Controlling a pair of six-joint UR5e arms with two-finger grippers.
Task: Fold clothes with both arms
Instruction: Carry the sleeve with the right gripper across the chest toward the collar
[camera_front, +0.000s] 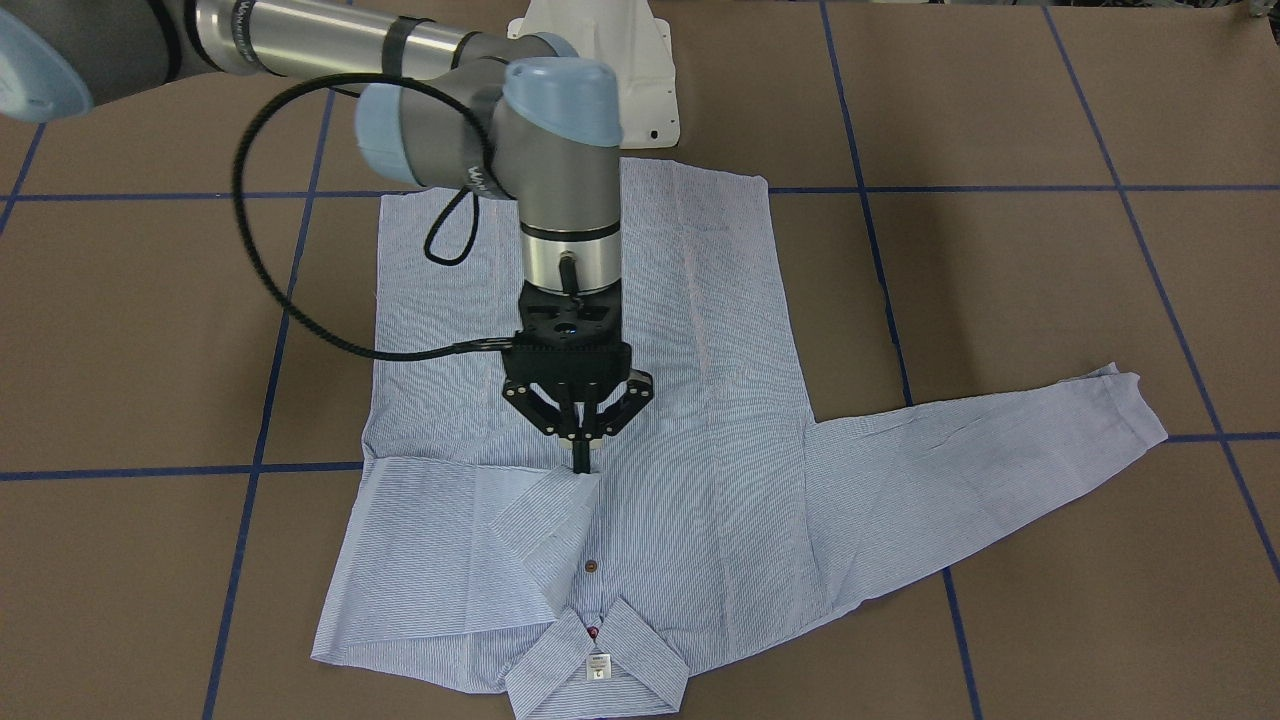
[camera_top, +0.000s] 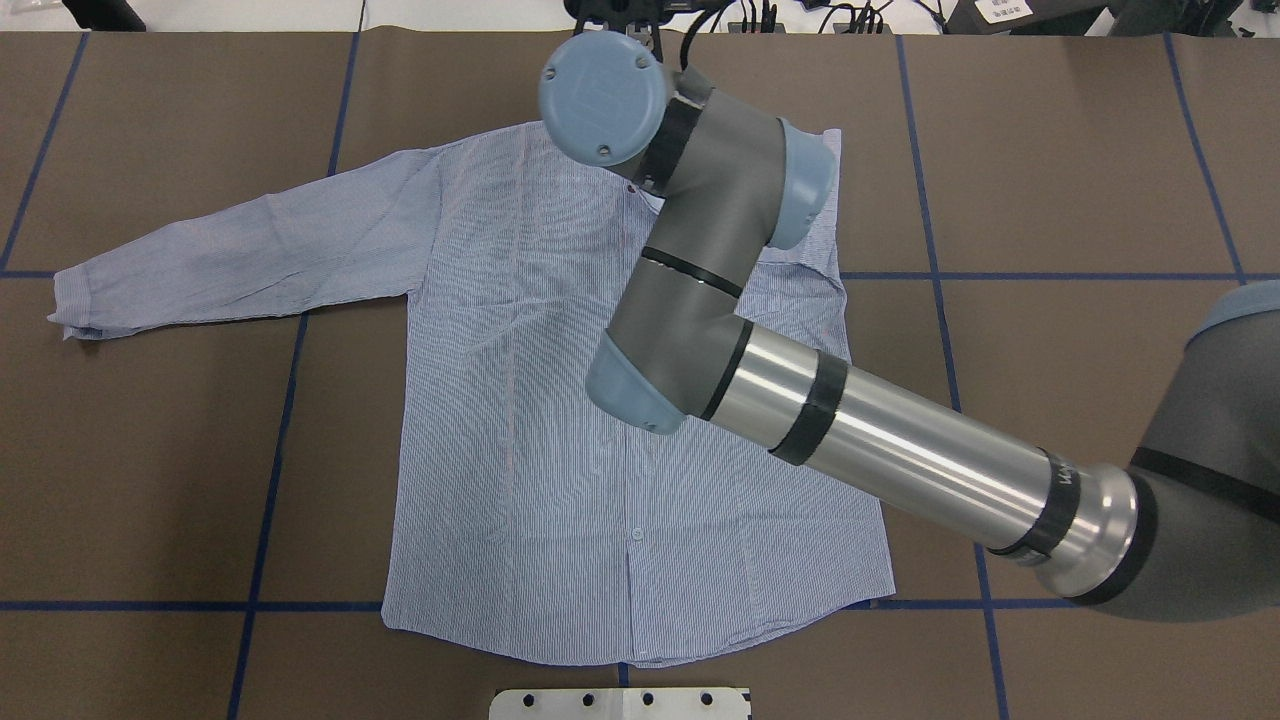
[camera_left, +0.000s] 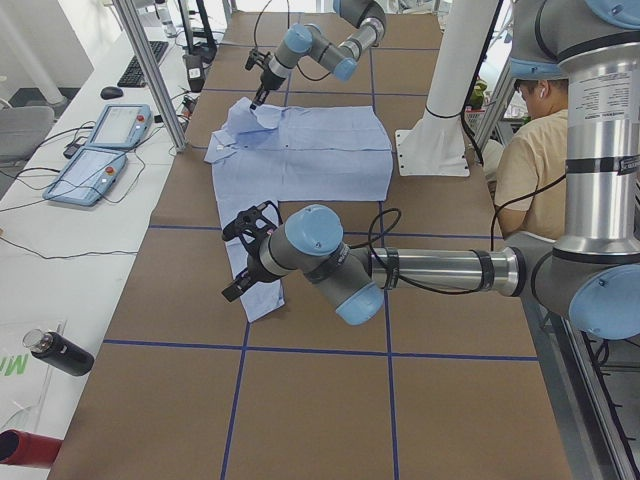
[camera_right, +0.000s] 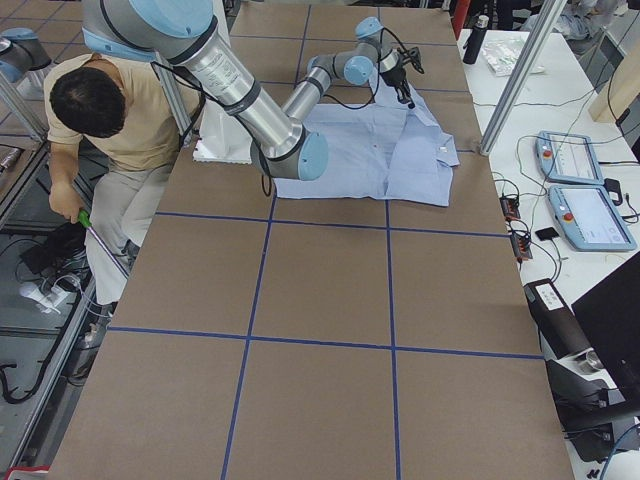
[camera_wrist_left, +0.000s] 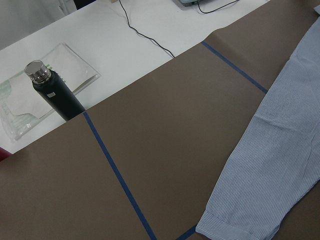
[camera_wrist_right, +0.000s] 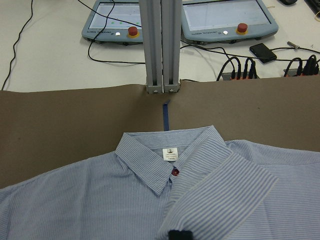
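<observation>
Collar (camera_front: 597, 665) of the shirt (camera_front: 700, 330), which lies flat on the bench (camera_front: 1050, 300), just beyond the right gripper (camera_front: 580, 462), whose fingers are pinched together on the folded-over sleeve end. The unfolded sleeve (camera_front: 1000, 440) stretches well away to their left, long axis outward. The left gripper (camera_left: 238, 275) hovers nearest its cuff (camera_wrist_left: 240, 225); its fingers are spread.

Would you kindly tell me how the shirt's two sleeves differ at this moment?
The folded sleeve lies across the shirt front, its end pinched by the right gripper. The outstretched sleeve lies flat on the table, pointing away from the body. Both are light-blue with fine stripes.
</observation>
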